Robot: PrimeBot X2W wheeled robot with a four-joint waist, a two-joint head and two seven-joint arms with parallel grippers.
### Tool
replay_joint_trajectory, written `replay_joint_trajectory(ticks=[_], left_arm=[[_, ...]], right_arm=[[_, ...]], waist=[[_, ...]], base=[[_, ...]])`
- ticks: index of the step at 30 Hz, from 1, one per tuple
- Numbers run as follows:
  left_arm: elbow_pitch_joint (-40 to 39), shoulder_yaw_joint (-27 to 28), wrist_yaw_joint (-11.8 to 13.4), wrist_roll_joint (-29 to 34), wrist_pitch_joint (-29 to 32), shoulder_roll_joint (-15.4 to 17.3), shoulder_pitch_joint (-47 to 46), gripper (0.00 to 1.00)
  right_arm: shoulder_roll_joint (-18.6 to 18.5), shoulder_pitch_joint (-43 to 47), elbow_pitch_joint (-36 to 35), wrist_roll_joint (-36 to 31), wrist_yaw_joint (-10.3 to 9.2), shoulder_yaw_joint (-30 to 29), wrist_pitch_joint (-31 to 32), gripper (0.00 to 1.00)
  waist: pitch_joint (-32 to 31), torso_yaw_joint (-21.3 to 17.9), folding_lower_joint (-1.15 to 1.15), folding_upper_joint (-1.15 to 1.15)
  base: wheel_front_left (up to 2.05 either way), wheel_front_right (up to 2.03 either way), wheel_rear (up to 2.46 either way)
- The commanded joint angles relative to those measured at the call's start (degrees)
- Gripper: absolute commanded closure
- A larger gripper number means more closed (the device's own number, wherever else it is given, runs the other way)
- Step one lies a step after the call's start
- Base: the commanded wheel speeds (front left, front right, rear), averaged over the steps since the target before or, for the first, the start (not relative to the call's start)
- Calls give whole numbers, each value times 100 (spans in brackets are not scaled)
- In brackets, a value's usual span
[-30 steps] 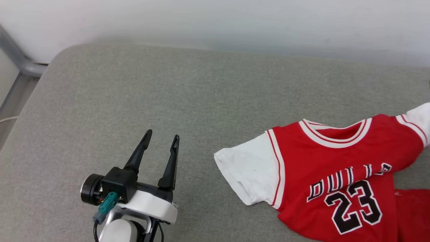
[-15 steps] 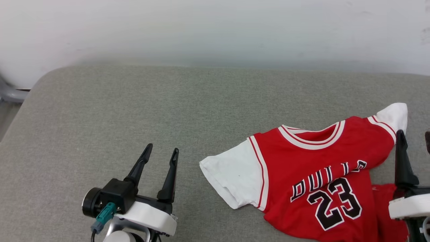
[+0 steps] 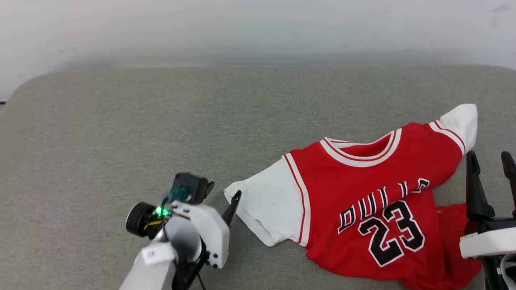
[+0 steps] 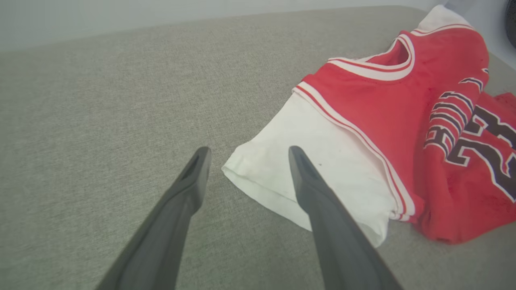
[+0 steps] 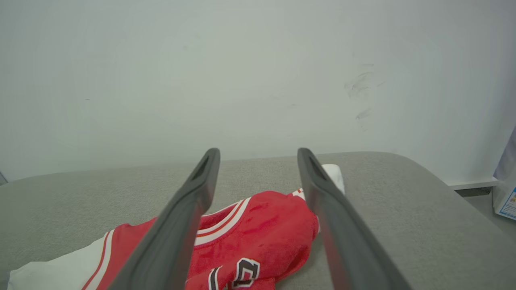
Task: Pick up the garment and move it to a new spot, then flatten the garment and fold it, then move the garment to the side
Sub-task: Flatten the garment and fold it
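The garment (image 3: pixel 375 209), a red jersey with white sleeves and a black 23, lies crumpled on the grey cushion (image 3: pixel 161 121), right of centre. My left gripper (image 3: pixel 236 199) is rolled on its side at the edge of the near white sleeve (image 3: pixel 268 205). In the left wrist view my left gripper (image 4: pixel 248 151) is open, and the sleeve's corner (image 4: pixel 258 169) lies between the fingertips. My right gripper (image 3: pixel 487 157) stands open at the garment's right edge, below the far white sleeve (image 3: pixel 461 119). The right wrist view has my right gripper (image 5: pixel 259 151) open above the garment (image 5: pixel 262 225).
A pale wall (image 3: pixel 258 28) runs along the cushion's far edge. The cushion's left half is bare fabric. In the right wrist view the cushion's rounded right end (image 5: pixel 435 189) drops off, with a box (image 5: pixel 507 197) on the floor beyond.
The head camera has swung right. My left gripper has rolled on its side and moved right up to the white sleeve. My right gripper has come into view beside the garment.
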Motion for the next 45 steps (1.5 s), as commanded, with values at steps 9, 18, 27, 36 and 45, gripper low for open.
replay_joint_trajectory(ticks=[9, 18, 27, 36, 45], left_arm=[[100, -146, 277, 148, 1823, 208, -685, 0], [747, -114, 395, 140, 1653, 208, -824, 0], [1049, -13, 405, 37, 1255, 332, -966, 100], [919, 637, 743, -87, 514, 769, -1169, 100], [1058, 988, 891, -228, 79, 1054, -914, 100]], right_arm=[[113, -220, -78, -129, -4, 144, 20, 0], [263, -350, 15, -366, -4, -23, 70, 0], [377, -421, 89, -533, -4, -212, 148, 0], [467, -408, 212, -641, -4, -212, 336, 0], [555, -435, 394, -764, -4, -290, 746, 0]], waist=[[375, -289, 0, 0], [677, -437, 0, 0], [773, -395, 0, 0], [645, -262, 0, 0], [615, -92, 0, 0]], base=[[0, 0, 0], [0, 0, 0], [0, 0, 0], [0, 0, 0], [0, 0, 0]])
